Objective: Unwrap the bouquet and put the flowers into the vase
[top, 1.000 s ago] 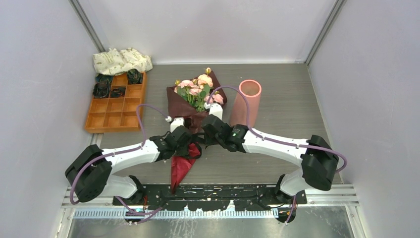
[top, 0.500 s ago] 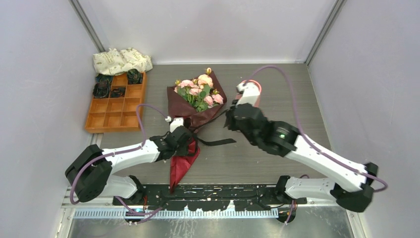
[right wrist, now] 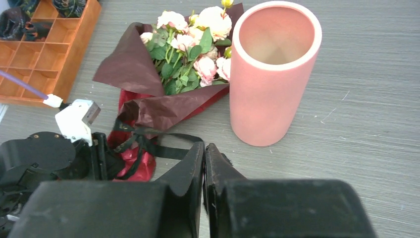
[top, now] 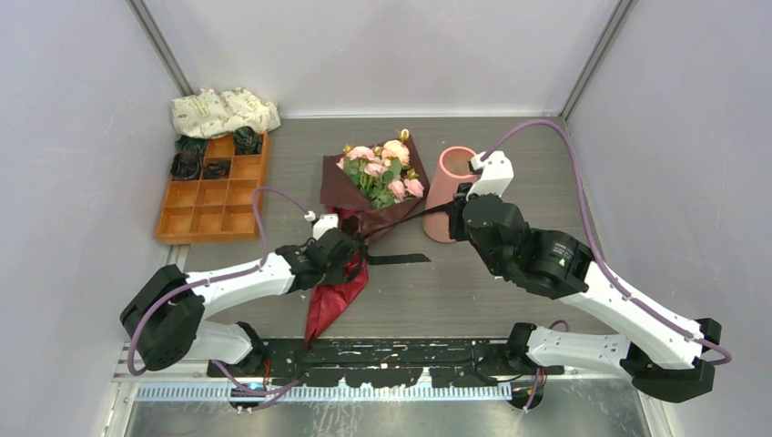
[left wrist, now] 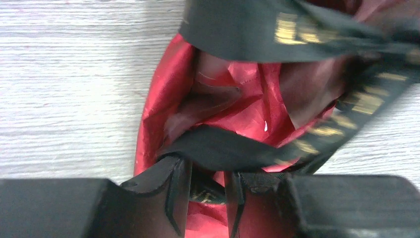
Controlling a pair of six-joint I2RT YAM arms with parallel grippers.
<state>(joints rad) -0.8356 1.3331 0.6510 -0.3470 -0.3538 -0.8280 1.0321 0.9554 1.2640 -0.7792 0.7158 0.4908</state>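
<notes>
Early yet: the left gripper [left wrist: 205, 178] jaws pinch the wrapped bouquet [top: 364, 196], the right gripper [right wrist: 204, 148] jaws pinch its ribbon [top: 401, 259], and the vase [right wrist: 270, 89] is empty.

Grey wood-grain tabletop [top: 437, 300] was boxed in by plain pale walls [top: 382, 45], with metal posts [top: 157, 41] in the back corners. Lighting was soft and even.

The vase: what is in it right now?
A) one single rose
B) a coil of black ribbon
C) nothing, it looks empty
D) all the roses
C: the right wrist view looks down into the vase and shows only its bare inside, while the flowers sit in the maroon-wrapped bouquet lying beside it on the table.
</notes>
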